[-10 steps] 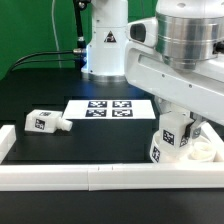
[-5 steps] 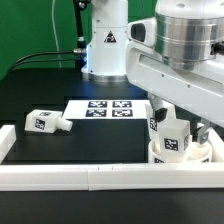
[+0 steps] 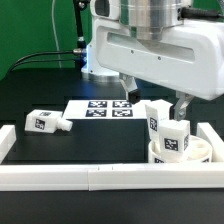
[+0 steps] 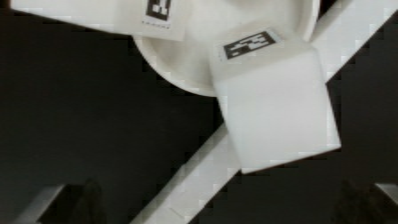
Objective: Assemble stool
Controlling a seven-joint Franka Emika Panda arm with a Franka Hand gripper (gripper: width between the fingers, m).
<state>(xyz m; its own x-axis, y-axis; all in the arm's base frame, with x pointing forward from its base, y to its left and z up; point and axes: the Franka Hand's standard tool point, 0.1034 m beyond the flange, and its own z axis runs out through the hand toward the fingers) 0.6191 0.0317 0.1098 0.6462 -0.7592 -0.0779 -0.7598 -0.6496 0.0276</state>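
Note:
The round white stool seat (image 3: 203, 152) lies in the corner at the exterior view's right, against the front rail. Two tagged white legs (image 3: 172, 135) stand upright in it. A third leg (image 3: 45, 122) lies loose on the black table at the exterior view's left. My gripper (image 3: 156, 97) hangs open just above the standing legs, holding nothing. In the wrist view the seat (image 4: 175, 62) and a tagged leg (image 4: 276, 105) sit close below my gripper (image 4: 231, 210), and the dark fingertips (image 4: 80, 205) stand wide apart.
The marker board (image 3: 100, 107) lies flat mid-table. Long white rails (image 3: 100, 176) border the front edge and both sides, one crossing the wrist view as a white rail (image 4: 187, 185). The robot base (image 3: 105, 50) stands at the back.
The gripper opened, let go of the leg now standing in the seat, and rose, shifting toward the exterior view's left. The loose leg has not moved.

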